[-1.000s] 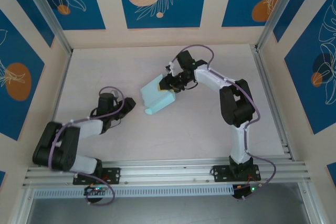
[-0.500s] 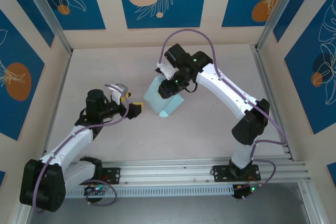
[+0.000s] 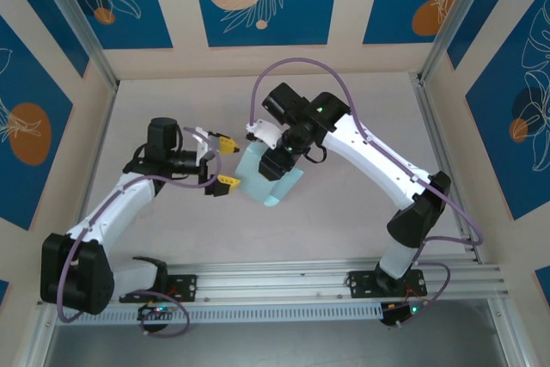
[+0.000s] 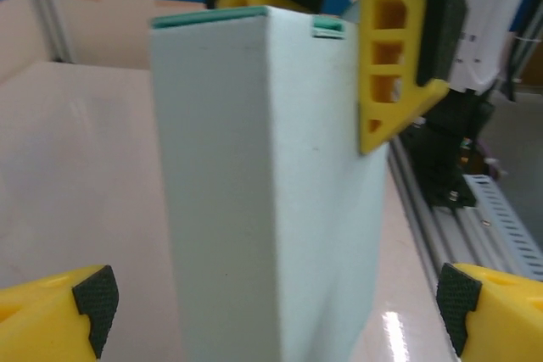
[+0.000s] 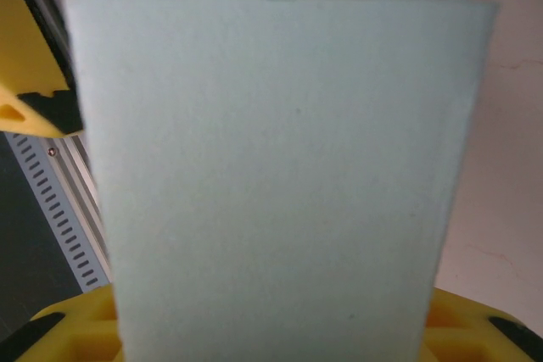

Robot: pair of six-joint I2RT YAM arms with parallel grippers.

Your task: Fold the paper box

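Note:
The paper box (image 3: 273, 182), a pale light-blue folded sleeve, hangs upright over the middle of the table. My right gripper (image 3: 280, 157) is shut on its upper end, and its yellow fingers (image 4: 389, 65) clamp the top edge in the left wrist view. In the right wrist view the paper box (image 5: 280, 167) covers nearly everything beyond the right gripper (image 5: 273, 341). My left gripper (image 3: 223, 164) stands wide open just left of the box, facing it. Its fingertips (image 4: 64, 311) sit on either side of the paper box (image 4: 271, 192) without touching it. One left fingertip (image 5: 34, 82) shows beside the box.
An aluminium rail (image 3: 284, 277) with both arm bases runs along the near edge. Frame posts (image 3: 82, 27) and patterned walls close in the back and sides. Bare tabletop (image 3: 172, 229) lies in front of the box.
My left arm swung up and right to the box and its gripper opened wide. My right arm carried the box forward and turned it upright.

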